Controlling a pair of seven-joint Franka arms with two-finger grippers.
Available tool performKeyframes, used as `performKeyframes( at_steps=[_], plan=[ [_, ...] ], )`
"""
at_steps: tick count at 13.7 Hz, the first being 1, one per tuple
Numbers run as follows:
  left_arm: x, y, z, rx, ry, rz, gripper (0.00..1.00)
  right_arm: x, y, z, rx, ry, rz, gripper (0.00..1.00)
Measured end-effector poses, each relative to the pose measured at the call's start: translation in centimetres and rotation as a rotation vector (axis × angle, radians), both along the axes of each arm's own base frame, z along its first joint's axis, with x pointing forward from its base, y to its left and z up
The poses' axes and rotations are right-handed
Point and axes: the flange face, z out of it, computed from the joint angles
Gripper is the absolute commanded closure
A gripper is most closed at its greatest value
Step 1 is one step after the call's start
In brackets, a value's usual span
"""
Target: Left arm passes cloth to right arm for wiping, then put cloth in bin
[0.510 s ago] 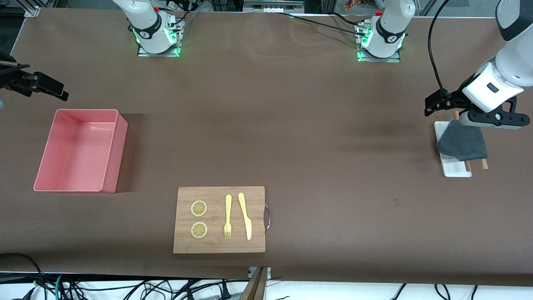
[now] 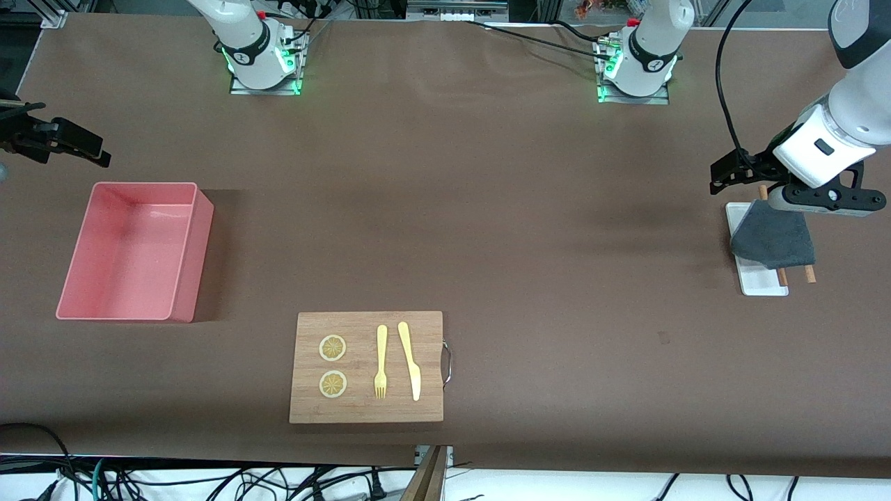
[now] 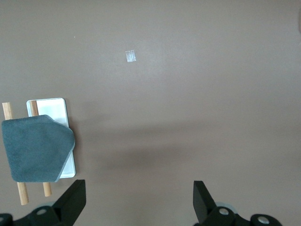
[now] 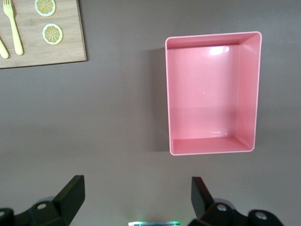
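The brown counter [image 2: 487, 209] carries everything, and the two white arms rise from bases along its edge farthest from the front camera. The left arm [image 2: 846, 118] hangs at its own end of the counter, its left claw [image 3: 136, 207] up in the air with fingers spread wide and holding nothing, over bare counter just beside the white tray. The right arm waits at its own end, the right claw [image 4: 136, 205] likewise wide and empty, in the air over the counter beside the bin. The pink bin [image 2: 136, 250] sits toward the right arm's end, open and upright. The wooden board [image 2: 367, 367] lies nearer the front camera, bearing a knife [image 2: 409, 358], a fork [image 2: 381, 360] and two lemon slices [image 2: 333, 366]. The dark grey cloth [image 2: 773, 240] is draped over the small white tray [image 2: 760, 284] and two wooden sticks [image 2: 809, 275] at the left arm's end.
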Motion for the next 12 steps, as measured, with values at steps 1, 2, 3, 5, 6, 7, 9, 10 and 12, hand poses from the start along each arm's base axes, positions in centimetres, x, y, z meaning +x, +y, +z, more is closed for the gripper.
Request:
performKeyframes(
  at_steps=[1,2,3,5,6,7,9,10,12],
  plan=[
    [0.0,0.0,0.0,0.000,0.001,0.000,0.00,0.0,-0.1,0.0,0.000,-0.001,0.000,0.00],
    [0.0,0.0,-0.1,0.000,0.001,0.000,0.00,0.0,-0.1,0.0,0.000,-0.001,0.001,0.00],
    [0.0,0.0,-0.1,0.000,0.002,0.000,0.00,0.0,-0.1,0.0,0.000,-0.001,0.001,0.00],
    [0.0,0.1,-0.2,0.000,0.004,0.001,0.00,0.0,-0.1,0.0,0.000,-0.002,0.002,0.00],
    [-0.1,0.1,-0.3,0.001,0.007,0.002,0.00,0.0,-0.1,0.0,0.000,-0.002,0.002,0.00],
    [-0.2,0.1,-0.5,0.001,0.020,0.002,0.00,0.0,-0.1,0.0,0.000,-0.002,0.003,0.00],
    [-0.5,0.1,-1.1,0.003,0.052,0.000,0.00,0.0,-0.1,0.0,0.000,-0.002,0.003,0.00],
    [-0.5,0.1,-1.2,0.004,0.058,-0.001,0.00,0.0,-0.1,0.0,0.000,-0.002,0.003,0.00],
    [-0.5,0.0,-1.2,0.004,0.061,-0.001,0.00,0.0,-0.1,0.0,0.000,-0.002,0.003,0.00]
  ],
)
